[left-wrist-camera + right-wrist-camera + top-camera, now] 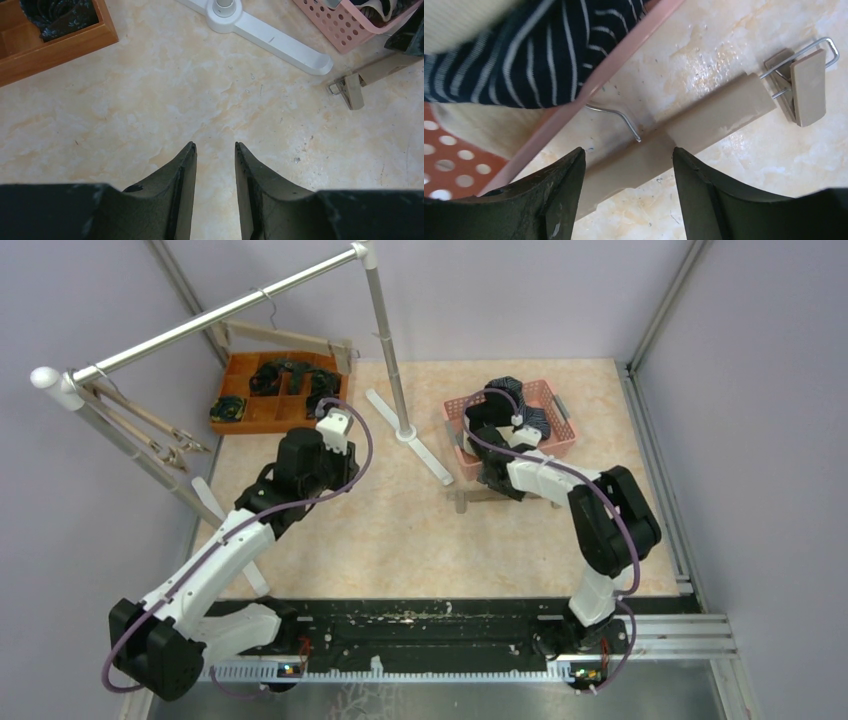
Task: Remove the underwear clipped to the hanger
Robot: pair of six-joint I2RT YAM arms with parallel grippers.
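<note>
Plainly, lilac walls [80, 300] enclose the marbled worktop [400, 530]; right fingers [559, 195] hang beside the pink basket [555, 445], left fingers [182, 180] farther off; both parted, empty.

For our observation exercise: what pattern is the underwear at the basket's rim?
The underwear is navy with thin white stripes, clearest in the right wrist view.

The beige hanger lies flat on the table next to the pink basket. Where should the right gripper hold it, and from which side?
On the hanger, grip the flat bar near the wire hook, from above, jaws across its narrow width. It lies flat, the clip end is bulky, and the basket rim crowds one side.
</note>
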